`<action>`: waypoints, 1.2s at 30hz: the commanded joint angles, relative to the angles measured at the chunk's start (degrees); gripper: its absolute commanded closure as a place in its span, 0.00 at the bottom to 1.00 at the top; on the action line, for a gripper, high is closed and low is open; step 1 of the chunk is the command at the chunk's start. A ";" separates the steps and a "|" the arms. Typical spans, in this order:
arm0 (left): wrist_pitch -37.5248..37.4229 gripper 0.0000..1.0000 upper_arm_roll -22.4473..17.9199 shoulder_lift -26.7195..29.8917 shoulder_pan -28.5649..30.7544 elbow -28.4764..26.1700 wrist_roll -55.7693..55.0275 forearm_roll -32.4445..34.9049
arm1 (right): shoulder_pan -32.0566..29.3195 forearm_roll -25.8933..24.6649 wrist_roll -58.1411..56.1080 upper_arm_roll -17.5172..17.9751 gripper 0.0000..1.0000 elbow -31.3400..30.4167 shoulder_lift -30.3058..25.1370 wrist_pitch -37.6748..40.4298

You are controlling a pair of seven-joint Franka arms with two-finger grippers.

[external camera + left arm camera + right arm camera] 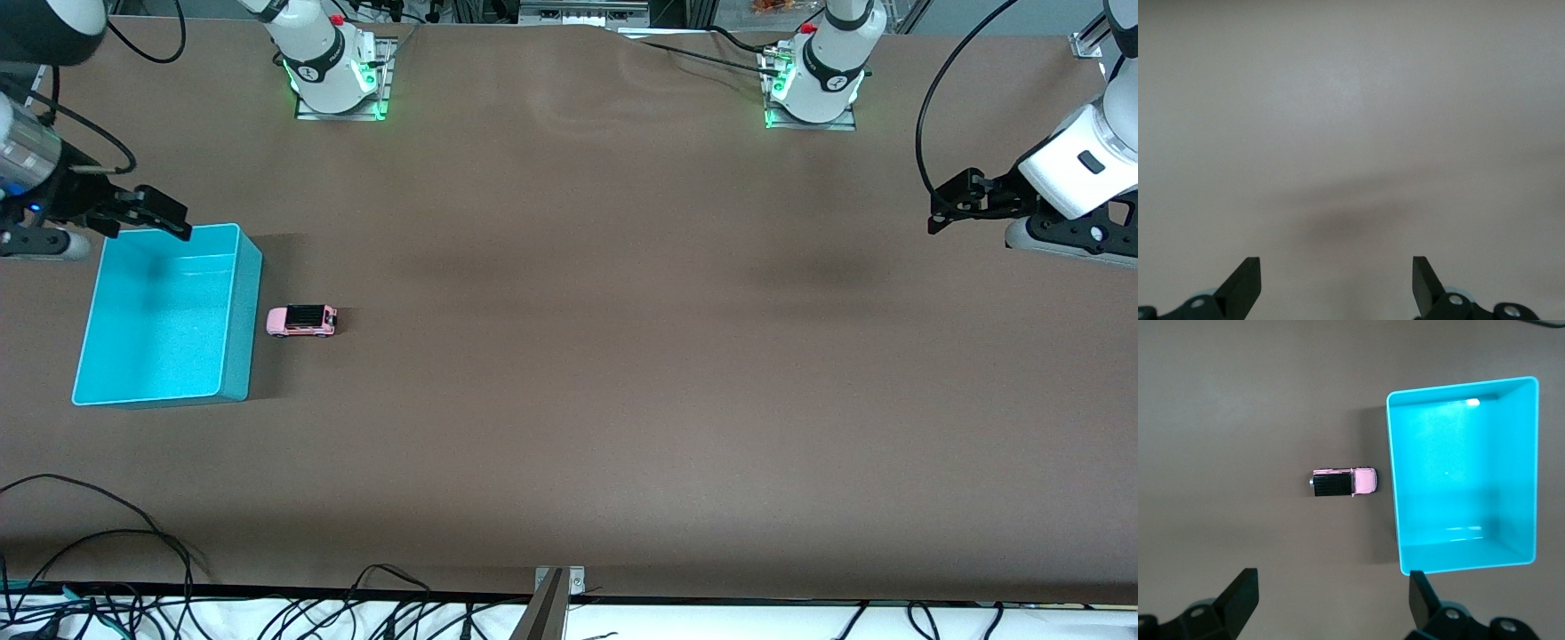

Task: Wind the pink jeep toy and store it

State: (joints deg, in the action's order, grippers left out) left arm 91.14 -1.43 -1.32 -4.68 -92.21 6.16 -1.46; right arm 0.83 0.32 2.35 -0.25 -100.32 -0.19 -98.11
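The pink jeep toy (302,320) stands on its wheels on the brown table, close beside the turquoise bin (242,338), on the side toward the left arm's end. The bin holds nothing. The right wrist view shows the jeep (1341,482) with its black roof up, a small gap from the bin (1465,473). My right gripper (173,220) is open and empty, up in the air over the table by the bin's rim; its own view (1331,597) shows its jaws wide apart. My left gripper (947,203) waits open and empty over bare table at the left arm's end (1337,280).
The two arm bases (338,71) (813,80) stand at the table's edge farthest from the camera. Black cables (133,569) and a metal bracket (560,582) lie along the edge nearest the camera.
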 commanded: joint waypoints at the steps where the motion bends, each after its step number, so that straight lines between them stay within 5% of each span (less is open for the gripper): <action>1: -0.61 0.00 0.02 -1.67 0.10 2.38 -0.27 -1.62 | -0.04 0.91 0.82 0.78 0.00 -6.89 -2.27 -6.03; 26: -0.70 0.00 0.02 -1.76 0.54 2.38 0.00 -1.62 | 0.05 0.91 10.92 3.68 0.00 -26.58 5.11 -39.51; 36: -0.79 0.00 0.02 -1.76 0.54 2.29 -0.09 -2.67 | 0.05 0.91 22.16 3.68 0.00 -28.17 8.36 -43.92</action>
State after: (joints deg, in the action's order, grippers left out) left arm 91.14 -1.45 -2.14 -4.56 -91.77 6.11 -2.30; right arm 0.99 0.34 19.24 3.20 -127.77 7.60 -139.64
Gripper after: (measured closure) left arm 0.000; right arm 0.000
